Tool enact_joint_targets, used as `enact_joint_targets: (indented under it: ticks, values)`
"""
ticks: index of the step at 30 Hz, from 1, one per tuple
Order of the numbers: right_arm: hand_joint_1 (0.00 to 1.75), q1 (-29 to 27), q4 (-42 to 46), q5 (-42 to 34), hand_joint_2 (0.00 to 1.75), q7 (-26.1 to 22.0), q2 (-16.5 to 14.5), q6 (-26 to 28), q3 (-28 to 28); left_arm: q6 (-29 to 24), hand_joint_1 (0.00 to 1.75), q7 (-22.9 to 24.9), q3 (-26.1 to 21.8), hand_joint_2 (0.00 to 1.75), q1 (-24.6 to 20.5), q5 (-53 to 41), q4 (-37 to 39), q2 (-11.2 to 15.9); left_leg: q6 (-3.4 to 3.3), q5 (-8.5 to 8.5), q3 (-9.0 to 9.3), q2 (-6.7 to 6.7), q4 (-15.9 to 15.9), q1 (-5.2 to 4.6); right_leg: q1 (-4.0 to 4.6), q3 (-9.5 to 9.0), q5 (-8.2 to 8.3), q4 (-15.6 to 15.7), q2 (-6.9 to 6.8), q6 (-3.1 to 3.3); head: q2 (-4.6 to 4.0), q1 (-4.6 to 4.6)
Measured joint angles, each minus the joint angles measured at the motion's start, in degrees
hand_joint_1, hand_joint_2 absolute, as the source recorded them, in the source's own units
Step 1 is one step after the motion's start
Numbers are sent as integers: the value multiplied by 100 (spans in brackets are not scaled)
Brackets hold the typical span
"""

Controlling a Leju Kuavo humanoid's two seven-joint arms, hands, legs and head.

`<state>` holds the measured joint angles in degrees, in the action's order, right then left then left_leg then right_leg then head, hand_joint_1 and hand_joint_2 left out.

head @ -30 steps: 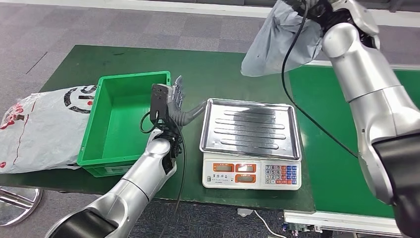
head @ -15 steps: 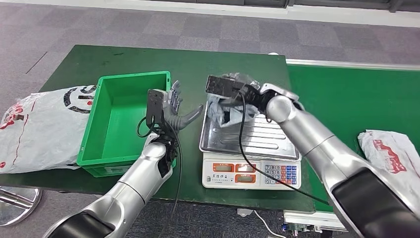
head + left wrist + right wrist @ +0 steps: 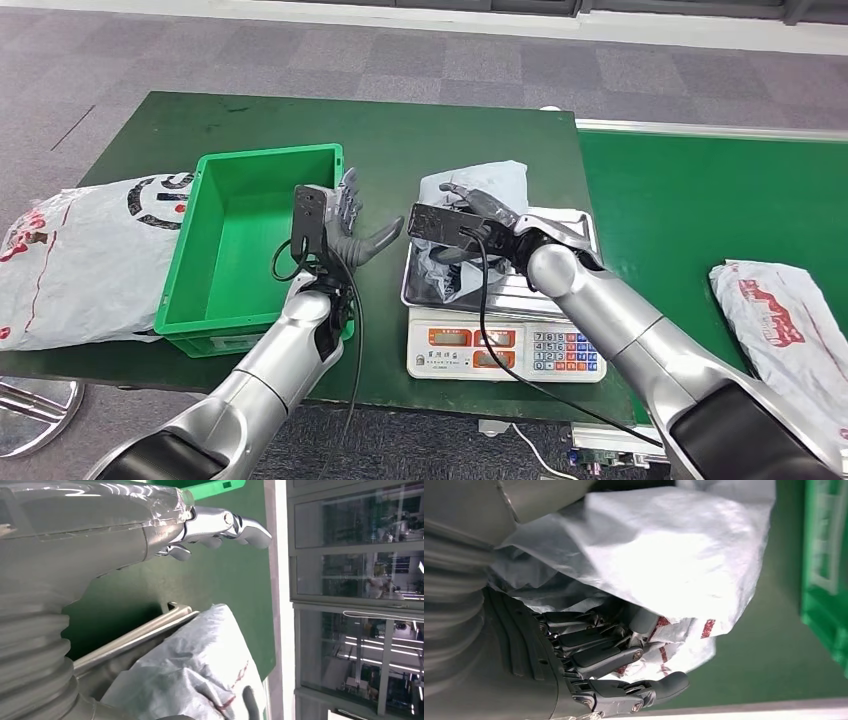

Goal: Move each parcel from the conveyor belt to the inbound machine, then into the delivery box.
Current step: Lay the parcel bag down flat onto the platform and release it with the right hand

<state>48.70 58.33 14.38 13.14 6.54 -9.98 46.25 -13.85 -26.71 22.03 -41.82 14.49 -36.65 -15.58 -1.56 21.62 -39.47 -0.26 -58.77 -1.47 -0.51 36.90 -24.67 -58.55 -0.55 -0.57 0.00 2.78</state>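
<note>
- Grey parcel (image 3: 478,200): soft poly mailer, crumpled, lies on steel tray (image 3: 575,295) of the scale (image 3: 505,352) (the inbound machine, I take it), far edge spilling over tray rim onto green table (image 3: 440,130).
- Right hand (image 3: 470,215) on the parcel; wrist view shows fingers (image 3: 599,655) curled into a fold of the bag, so gripping it.
- Left hand (image 3: 345,225) hovers betw. green box (image 3: 195,260) and tray, fingers spread, holding nothing.
- Handling, my guess: light, floppy, slick film; sags and slips if pinched at one thin edge. Best to bunch a thick fold near mid-body, or scoop w/ both hands.
- Around: white printed bag (image 3: 85,255) lies against box's outer side; another parcel w/ red print (image 3: 785,320) waits on conveyor belt (image 3: 690,220).
- In the way: box's near wall must be cleared on transfer; left hand sits right on that path. Cables at both wrists could snag the film.
</note>
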Motion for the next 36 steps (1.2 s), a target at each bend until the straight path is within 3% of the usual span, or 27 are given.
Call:
enact_joint_targets:
  ticks: [10,16,36]
  values:
    - [0,-129,500,-831,175,-726,224,264,-850,-39,0,-96,0,175,84,-111,-38,111,0,0,-1,-3,-1,0,-1,-1,0,0,-3,0,0,1]
    - [0,-74,630,-1011,175,-1279,433,1099,-1367,-33,0,-106,-2,175,28,-109,-55,156,-1,0,0,-3,-1,-1,-1,-4,2,0,-3,-2,0,1]
    - [0,-43,630,-1014,175,-1334,553,1232,-1511,-29,0,-92,-2,175,-46,-101,-54,162,0,0,1,0,-1,0,1,-3,4,0,0,3,0,0]
